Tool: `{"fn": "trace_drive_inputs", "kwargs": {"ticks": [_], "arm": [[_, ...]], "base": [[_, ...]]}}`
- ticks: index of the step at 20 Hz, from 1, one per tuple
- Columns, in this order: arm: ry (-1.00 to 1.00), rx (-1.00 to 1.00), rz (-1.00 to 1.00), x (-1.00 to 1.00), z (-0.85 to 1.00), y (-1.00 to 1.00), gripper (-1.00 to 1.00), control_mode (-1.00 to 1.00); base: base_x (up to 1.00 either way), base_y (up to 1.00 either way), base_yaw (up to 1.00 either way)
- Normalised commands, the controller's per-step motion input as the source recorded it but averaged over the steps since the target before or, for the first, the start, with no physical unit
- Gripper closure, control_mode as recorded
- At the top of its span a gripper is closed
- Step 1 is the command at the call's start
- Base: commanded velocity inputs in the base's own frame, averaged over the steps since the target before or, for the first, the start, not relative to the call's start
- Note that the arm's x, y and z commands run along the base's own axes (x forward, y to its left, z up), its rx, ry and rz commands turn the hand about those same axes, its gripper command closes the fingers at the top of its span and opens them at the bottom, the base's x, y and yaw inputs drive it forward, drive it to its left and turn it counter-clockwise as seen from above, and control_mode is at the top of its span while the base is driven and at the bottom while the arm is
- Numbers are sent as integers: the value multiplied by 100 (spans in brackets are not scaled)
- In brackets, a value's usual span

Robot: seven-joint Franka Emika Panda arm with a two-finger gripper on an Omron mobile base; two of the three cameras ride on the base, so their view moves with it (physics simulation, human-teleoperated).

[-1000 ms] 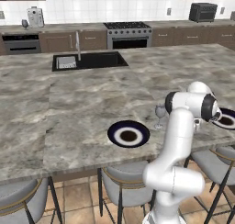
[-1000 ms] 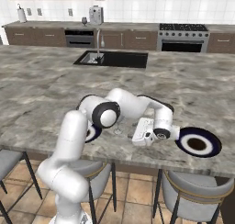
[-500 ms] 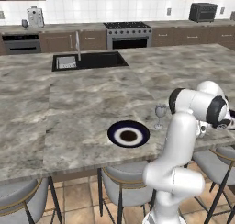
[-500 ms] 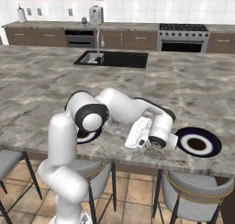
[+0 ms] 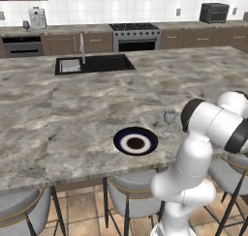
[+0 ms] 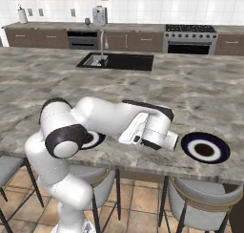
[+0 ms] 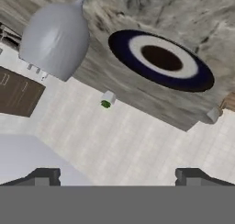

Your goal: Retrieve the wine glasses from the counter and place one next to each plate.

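Plate and glass on the island, near its front edge.
A dark plate (image 5: 135,140) with a pale ring lies flat on the marble island (image 5: 58,114). A small pale wine glass (image 5: 169,121) stands upright just right of the plate, apart from it. The sink (image 5: 94,64) sits well behind the plate, at the island's far side. The white arm (image 5: 203,148) rises right of the glass.

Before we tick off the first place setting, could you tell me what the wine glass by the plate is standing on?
The wine glass stands upright on the marble island top, just beside the plate, not on it. Its foot is small but can be made out.
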Motion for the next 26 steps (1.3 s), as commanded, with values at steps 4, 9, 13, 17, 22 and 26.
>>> {"fn": "trace_drive_inputs", "kwargs": {"ticks": [4, 9, 13, 17, 22, 26], "arm": [[0, 0, -5, -14, 76, 22, -100, -100], [0, -4, -2, -11, 16, 45, -100, -100], [0, -1, -3, -7, 10, 34, -100, -100], [0, 0, -4, -29, 14, 29, -100, -100], [-1, 0, -3, -35, 14, 0, -100, 100], [0, 0, 0, 0, 0, 0, -100, 100]], "base": [[0, 0, 0], [0, 0, 0], [0, 0, 0], [0, 0, 0], [-60, -5, -5], [-100, -17, -9]]}}
